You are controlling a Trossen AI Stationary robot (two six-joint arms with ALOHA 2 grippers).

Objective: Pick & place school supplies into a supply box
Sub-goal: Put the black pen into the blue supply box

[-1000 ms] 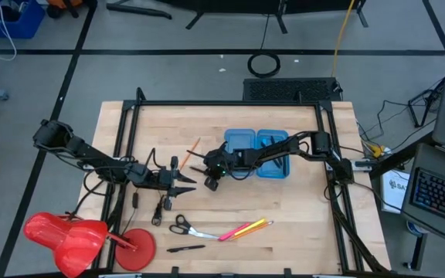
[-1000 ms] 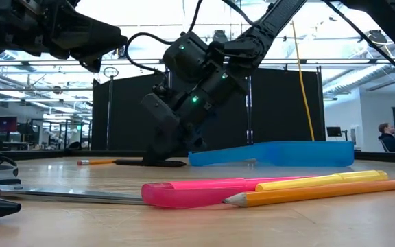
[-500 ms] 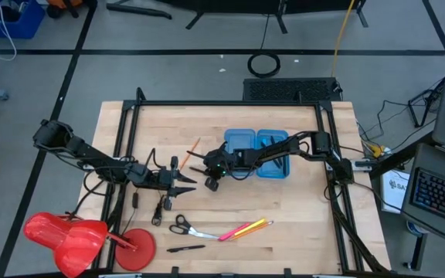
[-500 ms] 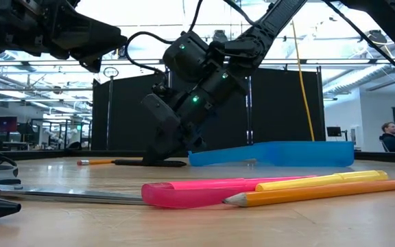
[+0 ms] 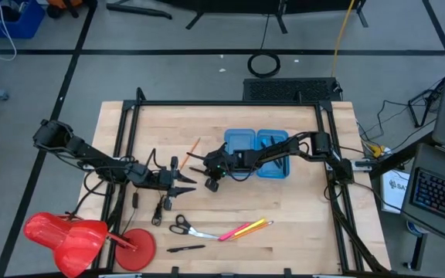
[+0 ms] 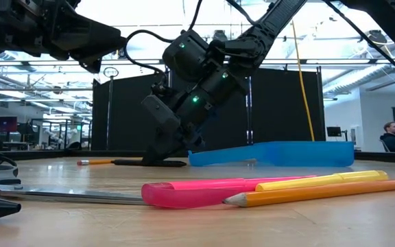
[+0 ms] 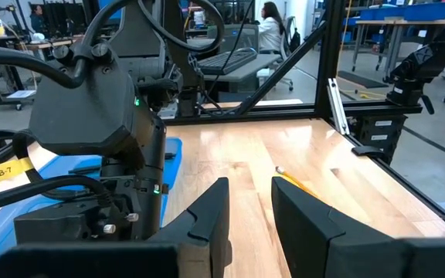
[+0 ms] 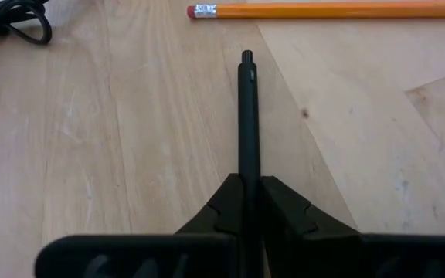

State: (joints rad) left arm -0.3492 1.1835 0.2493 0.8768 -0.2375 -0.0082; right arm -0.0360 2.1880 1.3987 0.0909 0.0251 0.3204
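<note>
A thin black pen (image 8: 246,108) lies on the wooden table just left of the translucent blue supply box (image 5: 257,152), and my right gripper (image 8: 247,189) is shut on it. An orange pencil (image 8: 338,10) lies beyond the pen. Near the front edge lie black-handled scissors (image 5: 181,225), a pink marker (image 6: 197,192), a yellow marker (image 6: 321,180), an orange pencil (image 6: 334,191) and another black pen (image 5: 185,249). My left gripper (image 7: 249,205) hovers open at the table's left, pointing level toward the right arm, touching nothing. My right gripper pinches the black pen near its nearer end (image 8: 246,168) between the two fingers. The fingers slant down from the table's right side and lie along the pen. The pen's free end (image 8: 246,58) points away from the fingers, and in the low view the pen (image 6: 136,162) lies flat on the table.
A looped black cable (image 8: 10,19) lies past the pen toward the left arm. A red plastic object (image 5: 76,235) sits at the front left corner. A black frame (image 5: 230,103) rims the table. Bare wood shows between the box and the front supplies.
</note>
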